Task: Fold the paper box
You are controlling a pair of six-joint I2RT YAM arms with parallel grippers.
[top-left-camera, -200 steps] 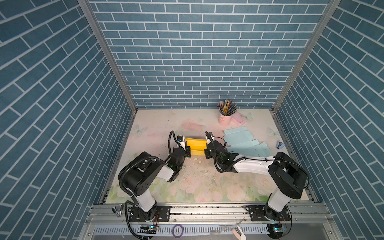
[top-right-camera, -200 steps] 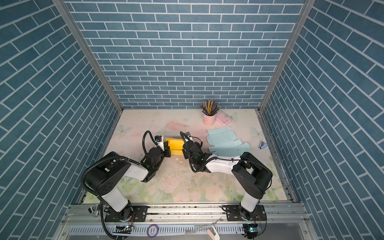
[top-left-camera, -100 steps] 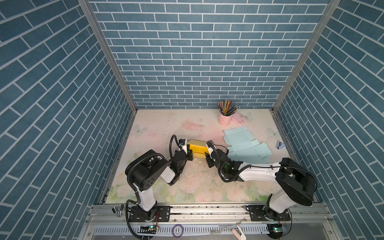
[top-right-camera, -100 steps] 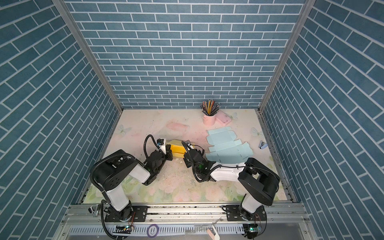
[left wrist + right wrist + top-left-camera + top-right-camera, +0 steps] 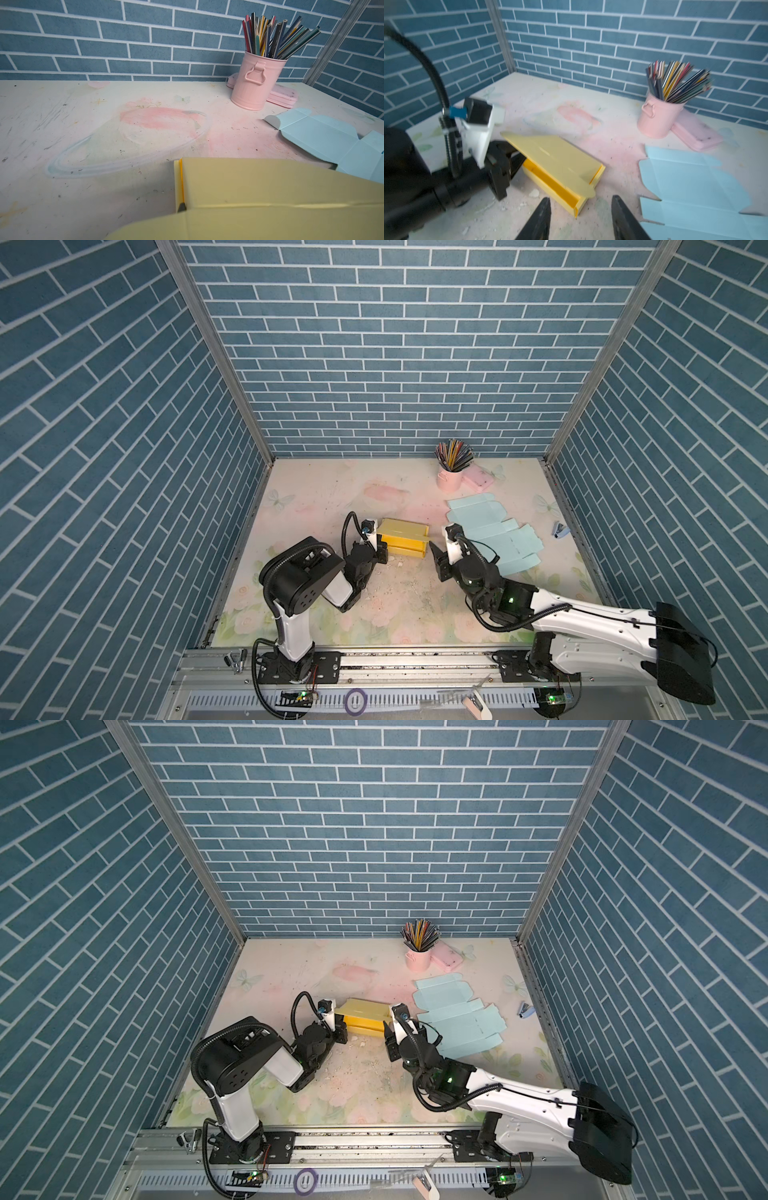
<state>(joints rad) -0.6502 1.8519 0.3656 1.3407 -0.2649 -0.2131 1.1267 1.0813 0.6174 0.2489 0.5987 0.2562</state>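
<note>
One yellow paper box [image 5: 405, 536] sits centre frame on the counter [image 5: 324, 497]; left gripper [image 5: 382, 551], jaws clamped on its left end; right gripper [image 5: 581, 198], jaws parted, just beside its right end.

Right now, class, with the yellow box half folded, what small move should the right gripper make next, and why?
Probably ease the right gripper forward onto the near right corner of the lid and press it down. That gripper is open and clear of the yellow paper box, whose lid stands tilted up, while the left gripper, shut, pinches the other end.
</note>
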